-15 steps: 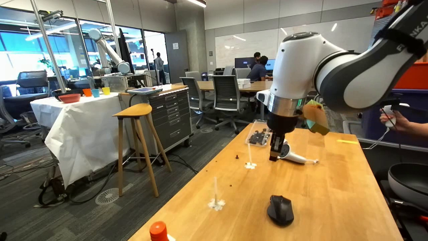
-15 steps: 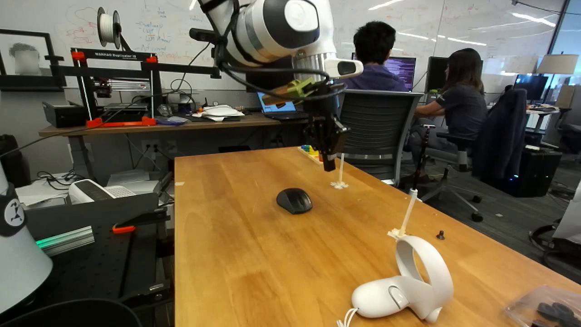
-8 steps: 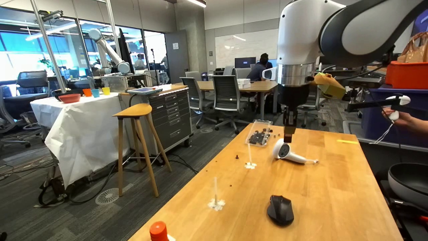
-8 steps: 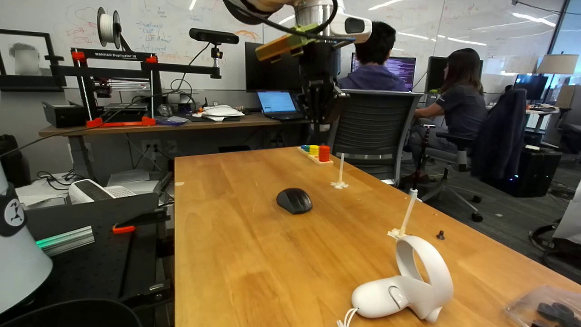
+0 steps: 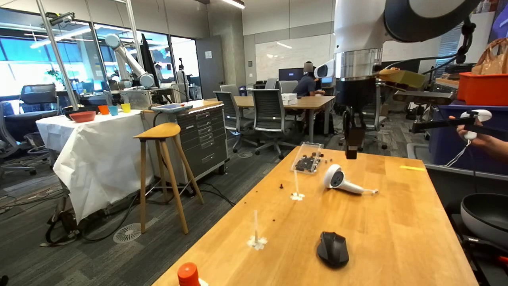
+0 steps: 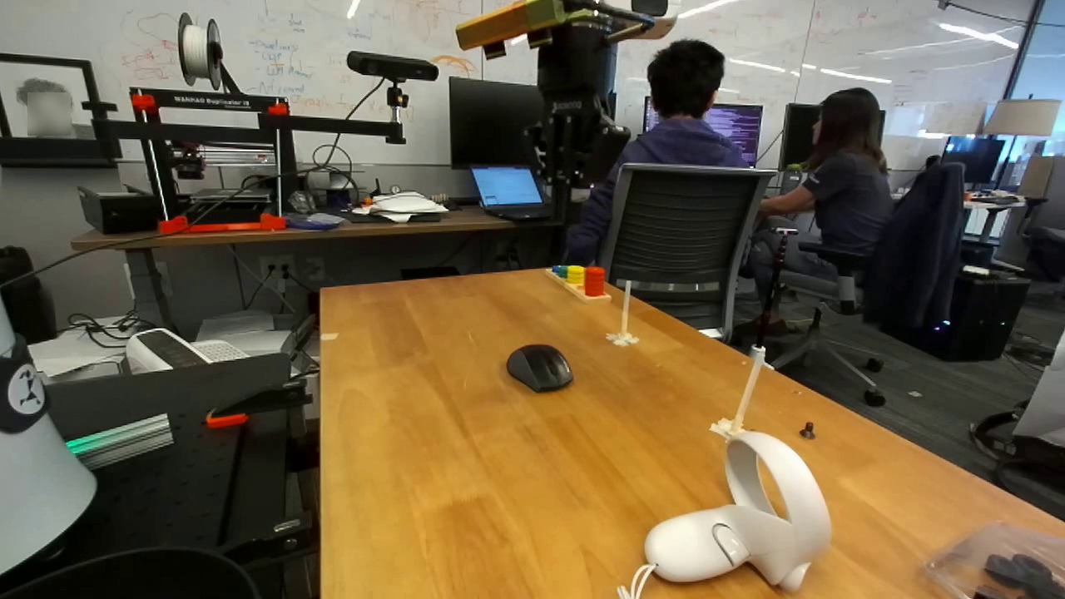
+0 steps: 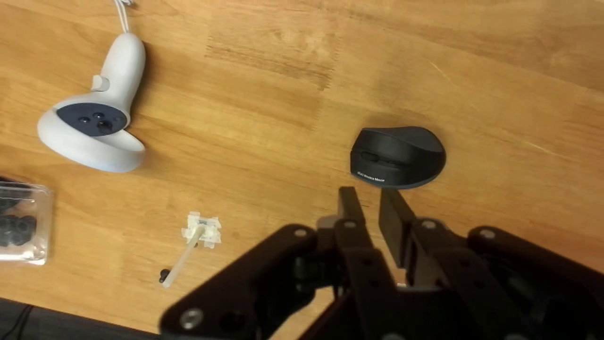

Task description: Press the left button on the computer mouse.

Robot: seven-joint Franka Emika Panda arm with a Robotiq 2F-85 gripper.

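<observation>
Wooden and honey-coloured, the bench (image 5: 381,230) is stretching below the fingers (image 7: 351,208), and in an exterior view a person (image 6: 695,141) is sitting in a grey chair (image 6: 691,225) beyond them. Parted by a narrow gap, the fingers are pointing down and hanging above the bench, well apart from the black computer mouse (image 7: 401,153) in both exterior views. In the wrist view the mouse is showing just past the ends of the fingers, with its left button (image 7: 364,166) sitting on the side nearer them. Left of the fingers in that view, a white controller (image 7: 106,99) is lying, a thin rod (image 7: 184,257) is rising and a clear tray (image 7: 45,231) is holding dark bits (image 7: 16,229).
</observation>
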